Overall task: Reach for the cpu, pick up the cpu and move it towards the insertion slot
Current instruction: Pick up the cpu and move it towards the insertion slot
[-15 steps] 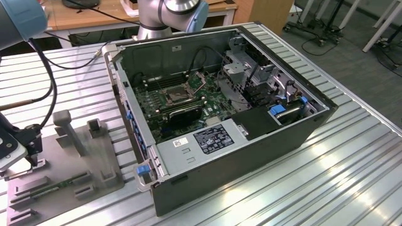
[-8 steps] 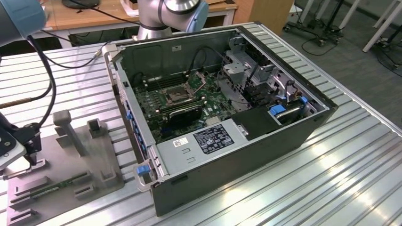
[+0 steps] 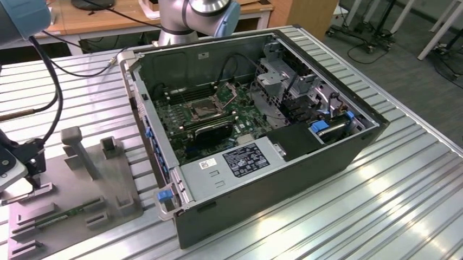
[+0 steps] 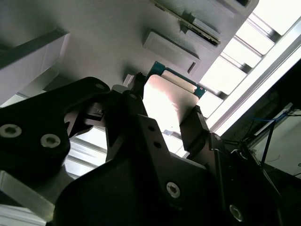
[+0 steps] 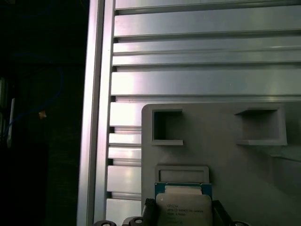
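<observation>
as the tool [image 4: 167, 100] grips, cpu [image 4: 165, 106] between jaws

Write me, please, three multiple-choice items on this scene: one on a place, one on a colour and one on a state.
1. Where is the cpu? A on the floor; B in the gripper, above the grey fixture plate; C in a person's hand.
2. What colour is the cpu's board edge? A red; B yellow; C green.
3. How is the computer case? A open, motherboard exposed; B closed on all sides; C tipped upside down.
Answers: 1 B, both wrist views show the gripper flanking the chip over the plate; 2 C, a green rim shows beyond the silvery top; 3 A, the exterior view looks straight onto the board.
</observation>
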`<state>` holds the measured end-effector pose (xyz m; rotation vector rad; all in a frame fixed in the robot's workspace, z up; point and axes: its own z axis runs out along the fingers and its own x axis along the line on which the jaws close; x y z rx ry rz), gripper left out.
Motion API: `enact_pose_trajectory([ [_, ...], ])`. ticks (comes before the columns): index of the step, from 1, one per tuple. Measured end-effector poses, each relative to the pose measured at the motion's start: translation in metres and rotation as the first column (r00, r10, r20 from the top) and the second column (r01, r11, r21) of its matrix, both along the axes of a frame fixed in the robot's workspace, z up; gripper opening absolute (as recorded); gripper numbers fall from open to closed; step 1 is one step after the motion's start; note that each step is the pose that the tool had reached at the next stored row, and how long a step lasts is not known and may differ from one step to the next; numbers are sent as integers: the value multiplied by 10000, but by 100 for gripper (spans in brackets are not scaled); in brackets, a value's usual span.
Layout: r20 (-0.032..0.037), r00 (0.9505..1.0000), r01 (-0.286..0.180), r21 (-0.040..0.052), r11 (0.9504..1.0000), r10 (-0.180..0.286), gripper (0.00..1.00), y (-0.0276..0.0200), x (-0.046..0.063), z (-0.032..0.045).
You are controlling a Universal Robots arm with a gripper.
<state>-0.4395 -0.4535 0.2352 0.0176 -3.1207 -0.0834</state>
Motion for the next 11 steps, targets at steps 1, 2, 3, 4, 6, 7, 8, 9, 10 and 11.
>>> enact_pose_trajectory([
  [1,-1,10000,1,0,10000,-1,54,0,0,7],
  [2,-1,10000,2,0,10000,-2,54,0,0,15],
  [3,-1,10000,3,-1,10000,-3,54,0,0,24],
  [4,0,10000,3,0,10000,-3,54,0,0,31],
  [6,-1,10000,5,-1,10000,-5,54,0,0,45],
  [7,0,10000,6,0,10000,-6,54,0,0,51],
  [8,0,10000,6,0,10000,-6,54,0,0,56],
  [9,0,10000,6,0,10000,-6,54,0,0,61],
  [10,-1,10000,6,-1,10000,-6,54,0,0,68],
  [11,0,10000,6,0,10000,-6,54,0,0,74],
])
